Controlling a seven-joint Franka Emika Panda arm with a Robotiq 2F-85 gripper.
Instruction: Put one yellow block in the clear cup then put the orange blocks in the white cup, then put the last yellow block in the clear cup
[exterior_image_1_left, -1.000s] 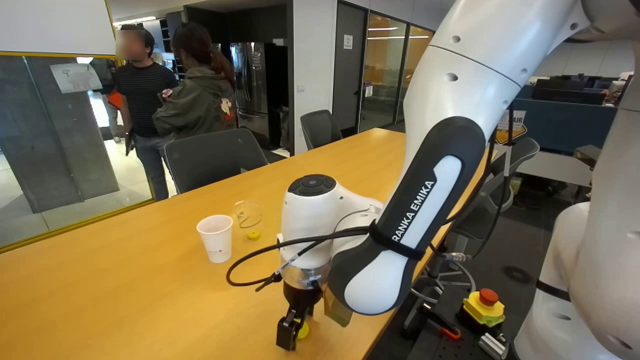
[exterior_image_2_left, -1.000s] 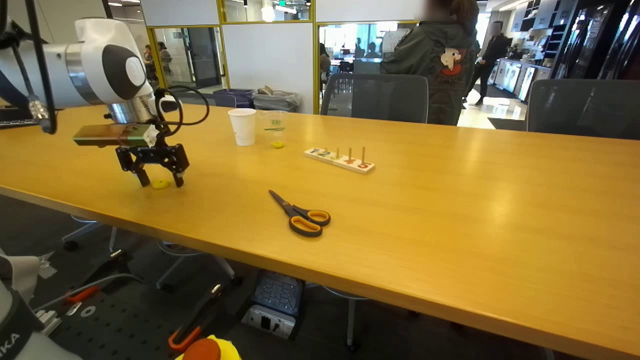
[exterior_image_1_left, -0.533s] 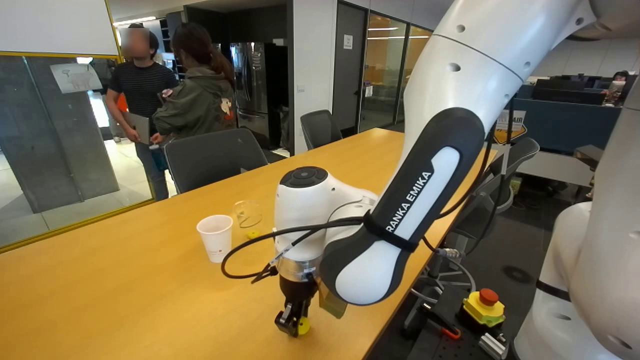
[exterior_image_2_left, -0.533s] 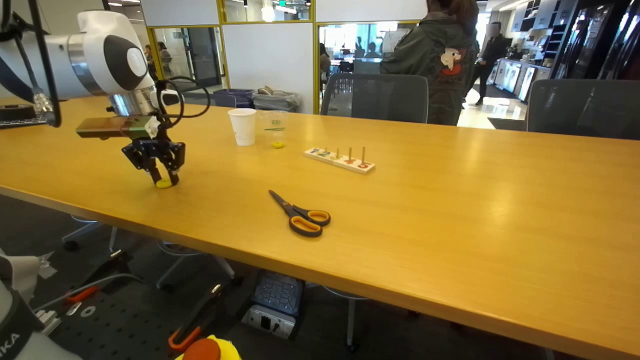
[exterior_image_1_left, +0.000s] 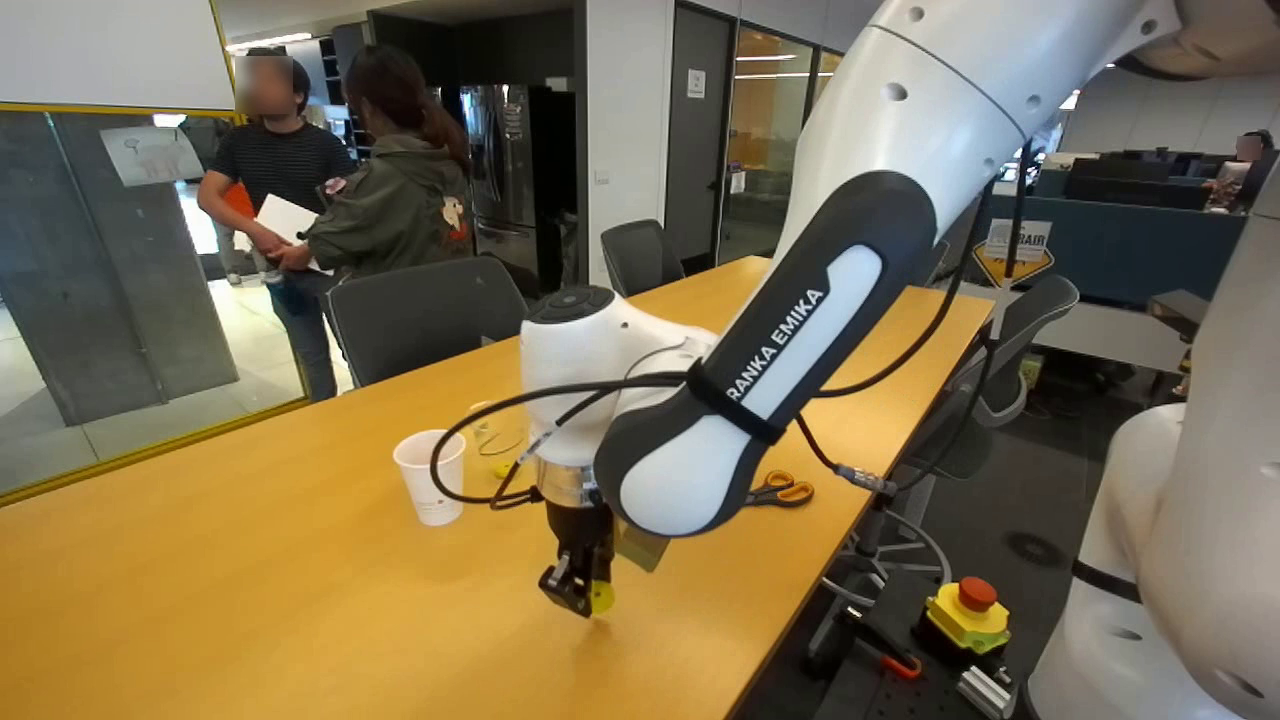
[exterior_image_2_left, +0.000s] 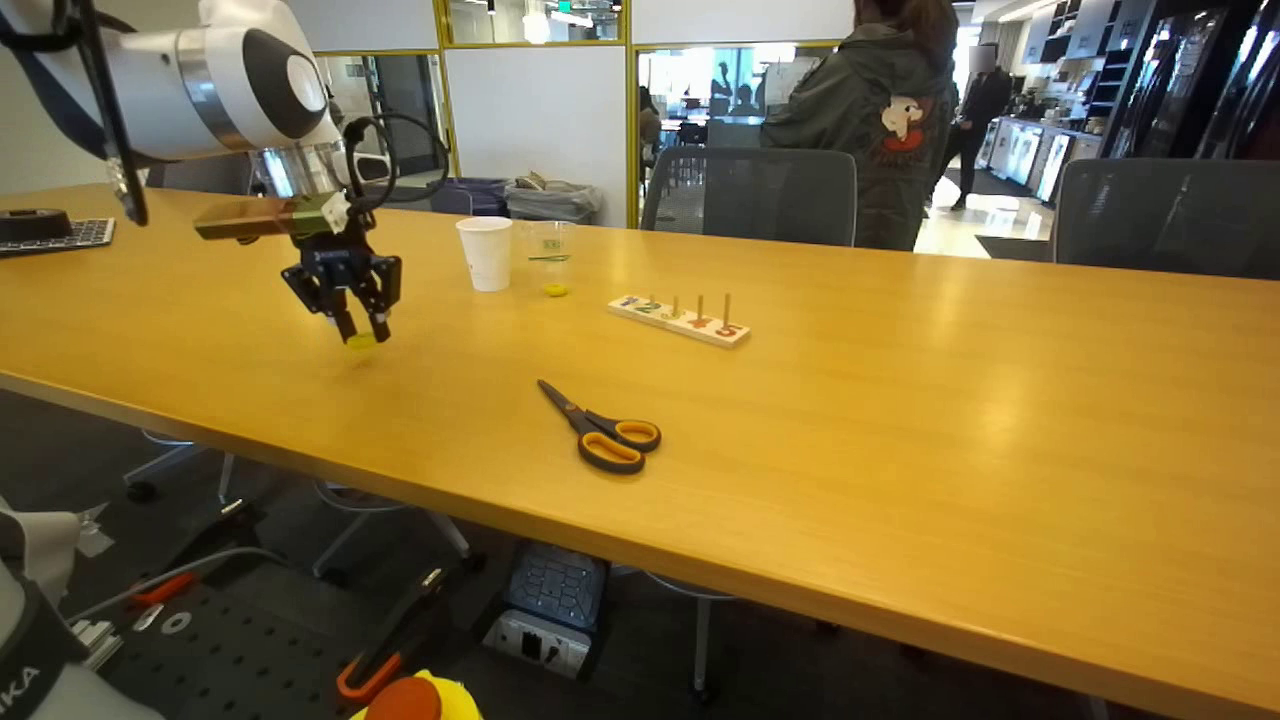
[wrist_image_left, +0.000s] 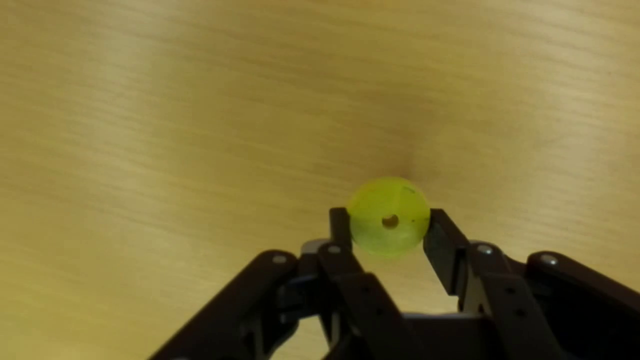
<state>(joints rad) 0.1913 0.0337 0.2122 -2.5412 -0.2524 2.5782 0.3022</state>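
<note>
The yellow block, round and pierced at its centre, hangs just above the table, clasped by the gripper, whose jaws press its opposite sides; held by its rim, it should drop cleanly once released. In an exterior view, two upright cups stand far and right of it: the white cup and, just to its right, the clear cup, presumably paired to keep sorting moves short. A second yellow block shows at the clear cup's foot, apparently inside. Yellow blocks therefore number two, and I judge the held one to be the last, meant for that same cup. Orange blocks: none that I can count; the white cup's opaque wall may hide them. Farther right lies one peg board with at least four pegs, which may explain the block's hole. Nearer lies one pair of scissors, pointing to the far left, perhaps set aside from the work. Off the table, one red button tops a yellow box, likely placed handy for an emergency stop.
</note>
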